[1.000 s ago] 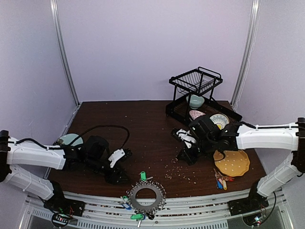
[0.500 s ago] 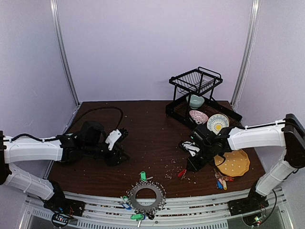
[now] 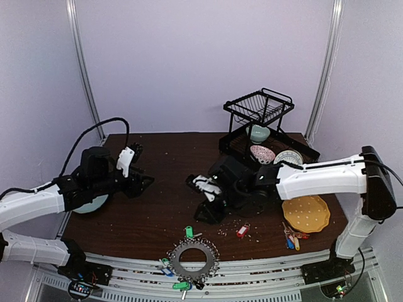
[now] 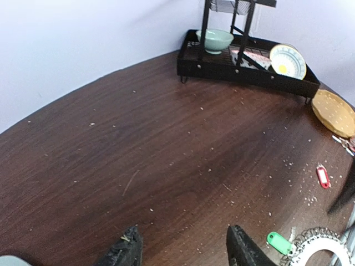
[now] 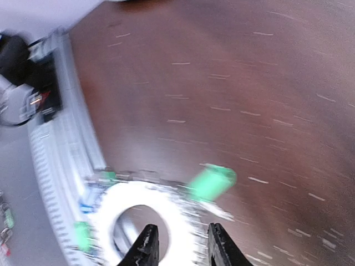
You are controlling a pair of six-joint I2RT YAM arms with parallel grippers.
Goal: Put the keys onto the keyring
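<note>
The keyring (image 3: 193, 258), a large silver metal ring crowded with small loops and green and blue tags, lies at the near edge of your dark wooden bench (image 3: 170, 157); a green-tagged key (image 3: 188, 232) lies just beside it, a red-tagged key (image 3: 242, 231) nearby; your right jaws hang near the ring, partly apart and empty; your left jaws stand wide, empty.
</note>
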